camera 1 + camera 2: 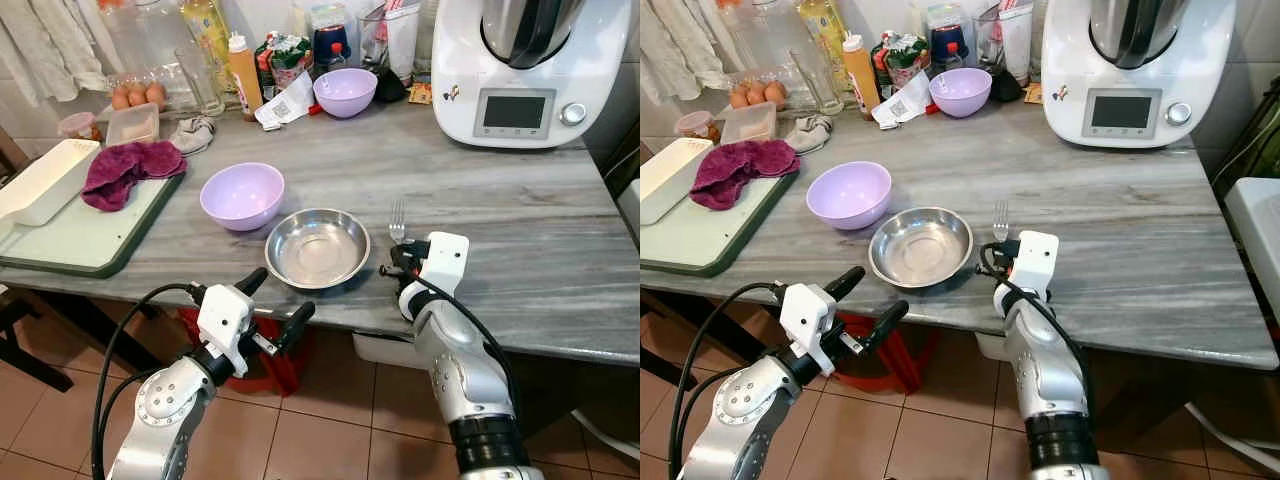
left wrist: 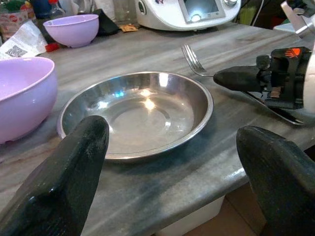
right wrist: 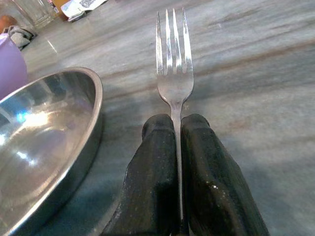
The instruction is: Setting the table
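The right gripper (image 3: 177,147) pinches a fork (image 3: 173,73) by its handle, just right of the steel plate (image 1: 317,247). The left gripper (image 1: 277,303) hangs wide just in front of the table (image 1: 520,220) edge.

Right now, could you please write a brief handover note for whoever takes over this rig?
Right gripper: shut on the fork, low over the counter just right of the steel plate.
Left gripper: open, off the counter's front edge, facing the plate.
Done: plate and a purple bowl sit near the front.
Left: set the fork down beside the plate and let go.
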